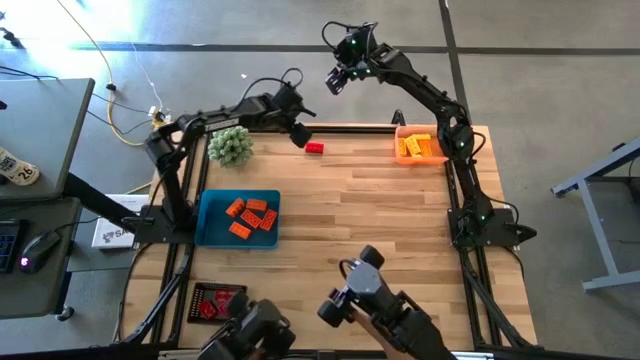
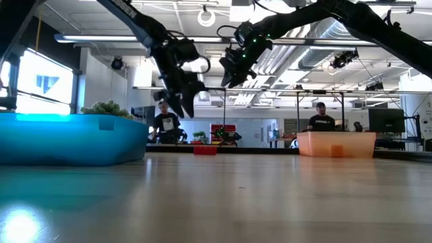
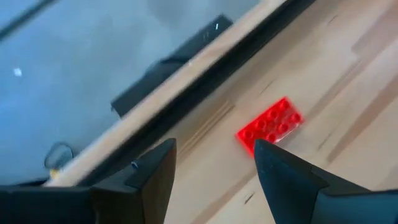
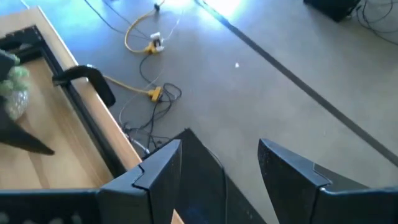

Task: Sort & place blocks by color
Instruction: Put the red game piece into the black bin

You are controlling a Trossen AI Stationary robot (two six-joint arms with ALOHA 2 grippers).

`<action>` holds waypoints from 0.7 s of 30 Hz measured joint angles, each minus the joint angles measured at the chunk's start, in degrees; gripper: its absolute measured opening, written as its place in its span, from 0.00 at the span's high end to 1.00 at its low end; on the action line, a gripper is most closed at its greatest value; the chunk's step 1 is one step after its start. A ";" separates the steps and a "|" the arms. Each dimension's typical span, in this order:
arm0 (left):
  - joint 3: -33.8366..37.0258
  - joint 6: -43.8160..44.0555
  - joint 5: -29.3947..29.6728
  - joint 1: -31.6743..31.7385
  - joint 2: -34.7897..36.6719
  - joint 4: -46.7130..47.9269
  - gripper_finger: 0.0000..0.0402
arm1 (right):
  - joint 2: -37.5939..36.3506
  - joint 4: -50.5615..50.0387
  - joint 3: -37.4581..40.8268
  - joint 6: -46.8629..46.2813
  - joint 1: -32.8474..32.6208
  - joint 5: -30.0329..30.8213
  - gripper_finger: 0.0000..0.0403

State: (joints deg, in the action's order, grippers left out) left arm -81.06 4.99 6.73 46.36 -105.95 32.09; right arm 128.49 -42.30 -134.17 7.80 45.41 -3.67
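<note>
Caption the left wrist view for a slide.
Open left gripper hovering by a lone red block near the wooden table's edge.

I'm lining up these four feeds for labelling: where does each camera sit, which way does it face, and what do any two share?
High: overhead, straight down on the wooden table; both arms, blue tray, orange tray.
Low: table height, level across into the room; left gripper and right gripper hang above.
Left wrist: past its open fingers at the red block.
Right wrist: past its open fingers at the floor beyond the table edge.
Shared: high, low and left wrist all show the red block.
</note>
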 joint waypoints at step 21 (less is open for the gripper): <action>0.00 6.88 -3.50 -0.81 -10.66 0.54 0.50 | 0.00 -4.27 0.04 -0.29 -0.83 -0.23 0.50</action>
State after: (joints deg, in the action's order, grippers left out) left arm -81.06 11.87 3.23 45.55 -116.61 32.63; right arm 128.49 -46.57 -134.13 7.51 44.58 -3.90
